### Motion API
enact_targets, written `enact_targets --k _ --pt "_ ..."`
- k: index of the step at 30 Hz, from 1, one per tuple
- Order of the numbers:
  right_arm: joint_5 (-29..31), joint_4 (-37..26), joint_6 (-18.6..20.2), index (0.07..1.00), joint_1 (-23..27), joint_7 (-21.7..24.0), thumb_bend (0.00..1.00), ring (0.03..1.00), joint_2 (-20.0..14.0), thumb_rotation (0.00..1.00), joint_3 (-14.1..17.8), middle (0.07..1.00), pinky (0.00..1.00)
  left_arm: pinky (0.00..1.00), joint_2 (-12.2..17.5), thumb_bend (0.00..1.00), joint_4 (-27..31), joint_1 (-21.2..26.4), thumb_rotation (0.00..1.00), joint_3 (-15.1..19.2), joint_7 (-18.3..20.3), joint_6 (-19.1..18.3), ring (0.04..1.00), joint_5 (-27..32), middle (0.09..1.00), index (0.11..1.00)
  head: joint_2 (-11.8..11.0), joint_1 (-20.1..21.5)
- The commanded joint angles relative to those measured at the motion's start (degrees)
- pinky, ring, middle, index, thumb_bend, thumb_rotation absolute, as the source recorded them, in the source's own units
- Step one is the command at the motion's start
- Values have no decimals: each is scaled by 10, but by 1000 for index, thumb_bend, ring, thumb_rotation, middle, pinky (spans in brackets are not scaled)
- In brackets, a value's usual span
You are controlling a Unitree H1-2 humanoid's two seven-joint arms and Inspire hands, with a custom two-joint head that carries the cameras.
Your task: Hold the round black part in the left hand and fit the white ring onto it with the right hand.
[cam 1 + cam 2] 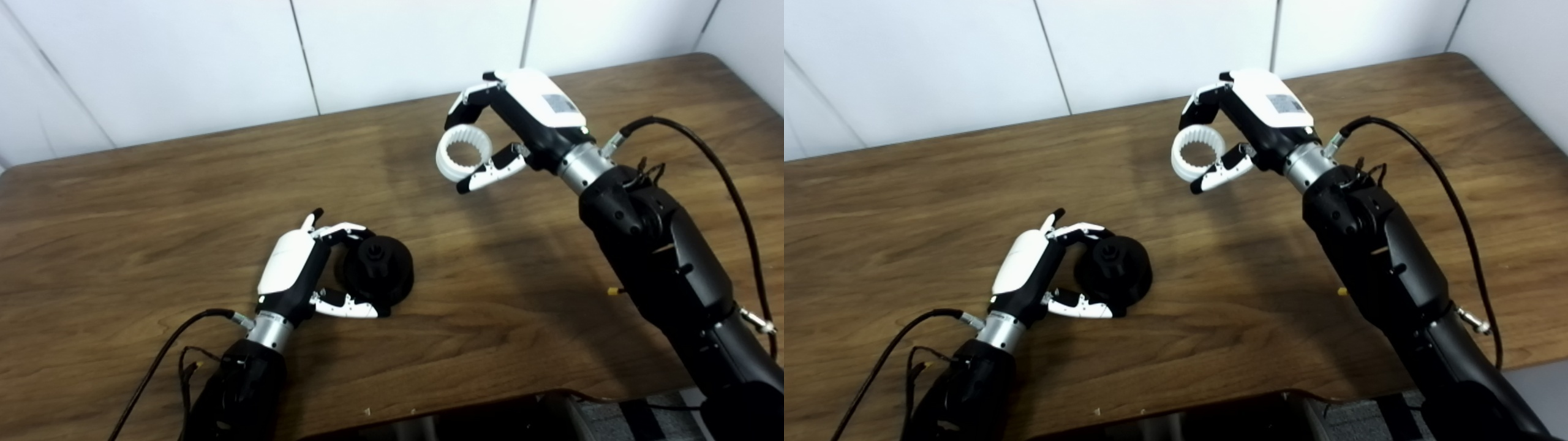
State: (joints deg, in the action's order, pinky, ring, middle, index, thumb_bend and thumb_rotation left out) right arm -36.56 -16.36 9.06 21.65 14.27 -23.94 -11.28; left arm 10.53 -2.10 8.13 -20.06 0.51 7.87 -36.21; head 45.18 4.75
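The round black part (378,267) rests on the wooden table (122,233), left of centre, its hub facing up. My left hand (300,269) wraps around its left side, fingers over the top edge and thumb along the near side. The white ring (463,152), toothed on its inside, hangs in the air above the table's far middle. My right hand (520,122) is shut on it, fingers on the ring's top and thumb under its near edge. The ring is well apart from the black part, up and to the right of it.
White wall panels (184,61) stand behind the table's far edge. A dark object (459,419) lies at the table's near edge. Cables (735,202) trail from both forearms. Bare wood surrounds the black part.
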Motion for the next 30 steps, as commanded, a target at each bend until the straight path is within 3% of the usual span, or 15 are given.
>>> enact_targets --k 1,16,30 --pt "2 -27 -19 491 15 -3 521 642 2 154 3 542 928 1000 -3 994 -5 6 315 -7 8 -5 747 -9 623 652 1 -7" --pt "10 -53 -30 491 0 23 522 652 23 154 -12 549 947 1000 -18 997 -13 9 336 -11 4 -11 751 -22 628 654 7 -79" --pt "13 -59 -40 491 -10 40 520 666 38 156 -36 545 997 1000 -28 1000 -19 11 330 -13 -4 -11 726 -27 638 655 13 -90"
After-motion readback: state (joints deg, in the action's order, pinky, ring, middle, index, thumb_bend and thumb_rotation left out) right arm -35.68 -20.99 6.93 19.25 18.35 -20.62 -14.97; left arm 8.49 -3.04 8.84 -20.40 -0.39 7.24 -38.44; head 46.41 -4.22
